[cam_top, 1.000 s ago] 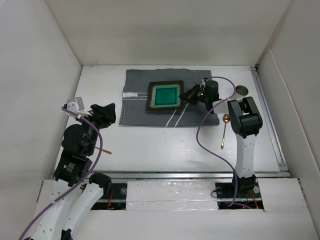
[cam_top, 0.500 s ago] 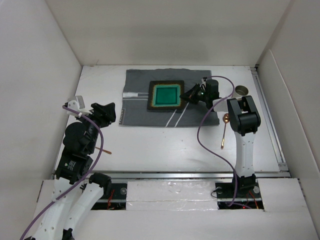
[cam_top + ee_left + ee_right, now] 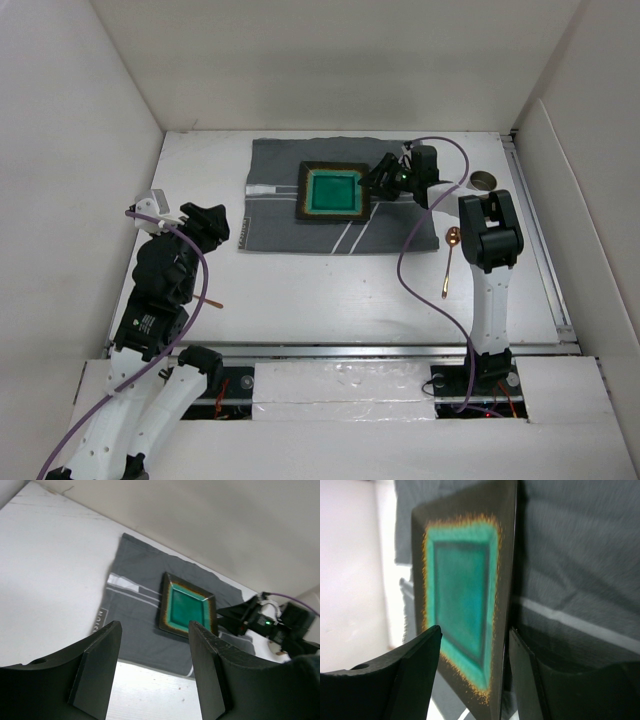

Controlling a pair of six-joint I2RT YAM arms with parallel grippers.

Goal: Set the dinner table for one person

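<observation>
A square plate (image 3: 332, 192) with a green centre and a dark speckled rim lies flat on the grey striped mat (image 3: 275, 215), which is spread on the white dinner table (image 3: 330, 290). My right gripper (image 3: 378, 180) is open at the plate's right edge. In the right wrist view the plate's rim (image 3: 505, 605) runs between the spread fingers of the right gripper (image 3: 475, 675), touching neither. My left gripper (image 3: 215, 225) hangs open over the table left of the mat. In the left wrist view nothing lies between the fingers of the left gripper (image 3: 155, 670), and the plate (image 3: 189, 607) is farther off.
A copper spoon (image 3: 449, 258) lies on the table right of the mat, beside the right arm. A small round cup (image 3: 483, 181) stands at the far right. A thin brown stick (image 3: 212, 303) pokes out from under the left arm. A metal rail (image 3: 340, 350) runs along the near edge.
My right gripper has opened and let go of the plate's right rim, and its wrist has shifted slightly farther away. The left arm has barely moved.
</observation>
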